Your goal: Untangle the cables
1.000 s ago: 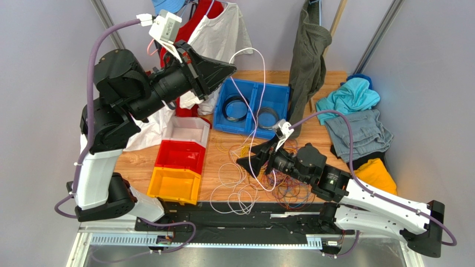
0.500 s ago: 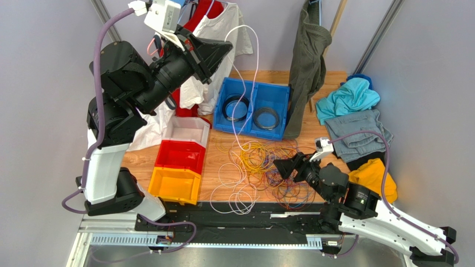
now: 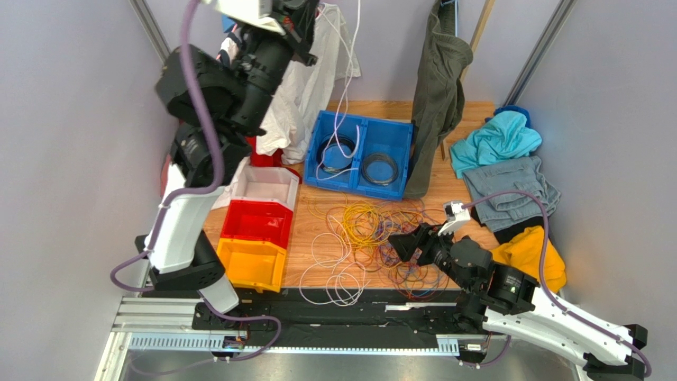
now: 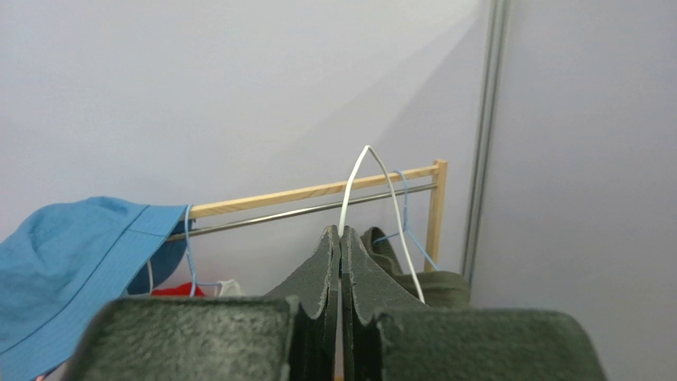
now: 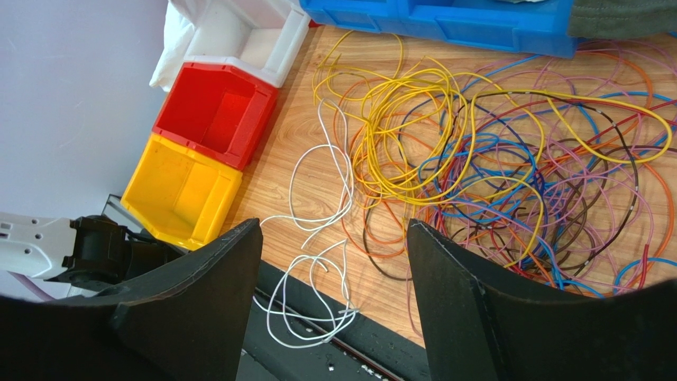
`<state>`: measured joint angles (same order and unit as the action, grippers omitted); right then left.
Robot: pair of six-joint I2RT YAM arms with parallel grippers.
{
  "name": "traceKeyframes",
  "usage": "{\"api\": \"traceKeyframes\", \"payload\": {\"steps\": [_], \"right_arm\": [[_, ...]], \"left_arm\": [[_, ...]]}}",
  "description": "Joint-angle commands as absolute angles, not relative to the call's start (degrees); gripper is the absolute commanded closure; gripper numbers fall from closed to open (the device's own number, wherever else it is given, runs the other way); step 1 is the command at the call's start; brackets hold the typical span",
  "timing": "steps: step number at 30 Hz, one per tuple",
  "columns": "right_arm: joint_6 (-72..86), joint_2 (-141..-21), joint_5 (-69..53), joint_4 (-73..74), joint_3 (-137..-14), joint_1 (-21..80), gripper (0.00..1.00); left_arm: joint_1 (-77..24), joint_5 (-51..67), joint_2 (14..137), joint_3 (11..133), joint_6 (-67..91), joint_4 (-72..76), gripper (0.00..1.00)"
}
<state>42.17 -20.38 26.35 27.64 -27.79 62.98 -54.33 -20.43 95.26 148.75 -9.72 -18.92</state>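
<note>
The cables [image 3: 373, 230] lie as a tangle of yellow, orange, blue, purple and red strands [image 5: 493, 159] on the wooden table. One white cable [image 3: 347, 71] hangs down over the blue bin from my left gripper [image 3: 306, 9], raised at the top of the view. That gripper [image 4: 342, 232] is shut on the white cable [image 4: 367, 155], which arches out of its tips. My right gripper [image 3: 400, 244] hovers low over the tangle's right side, open and holding nothing [image 5: 334, 230]; white loops [image 5: 318, 206] lie below it.
White [image 3: 270, 184], red [image 3: 256, 222] and yellow [image 3: 248, 262] bins stand in a row at the left. A blue bin [image 3: 397, 178] holds two black rings. Clothes hang on a rail [image 4: 318, 190] at the back; teal [image 3: 497, 139], grey [image 3: 512, 186] and yellow [image 3: 536, 254] cloths lie at the right.
My left arm has risen, drawing the white cable higher and straighter. The right gripper has drawn back from the white cable to the right side of the tangle.
</note>
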Motion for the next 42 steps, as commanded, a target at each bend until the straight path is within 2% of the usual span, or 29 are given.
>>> {"api": "traceKeyframes", "payload": {"steps": [1,6,19,22,26,29,37,42], "right_arm": [[42.3,-20.4,24.4,26.5,-28.7,63.3,0.29],[40.9,-20.4,23.7,27.1,-29.8,63.2,0.29],[39.2,-20.0,26.8,27.3,-28.5,63.2,0.28],[38.8,-20.0,27.1,27.3,-28.4,63.2,0.28],[38.6,-19.8,27.2,27.4,-27.9,63.2,0.28],[39.0,-19.4,27.1,27.9,-27.4,63.1,0.28],[40.0,-17.6,27.2,28.6,-26.6,63.2,0.29],[40.2,-17.6,27.3,28.8,-26.4,63.1,0.29]], "left_arm": [[-50.5,-24.0,100.0,148.8,-13.3,-16.5,1.0],[-42.3,-22.8,102.0,145.5,-4.1,-19.8,1.0],[-35.7,-20.7,109.3,144.1,-0.3,-19.2,1.0],[-35.3,-20.5,108.8,138.5,1.8,-18.7,1.0],[-35.3,-20.5,105.6,122.7,3.9,-14.4,1.0],[-35.2,-22.2,103.6,116.3,4.3,-11.8,1.0],[-34.7,-33.3,105.0,114.6,0.1,-11.5,1.0],[-34.1,-41.1,104.1,113.8,-8.3,-7.8,1.0]]}}
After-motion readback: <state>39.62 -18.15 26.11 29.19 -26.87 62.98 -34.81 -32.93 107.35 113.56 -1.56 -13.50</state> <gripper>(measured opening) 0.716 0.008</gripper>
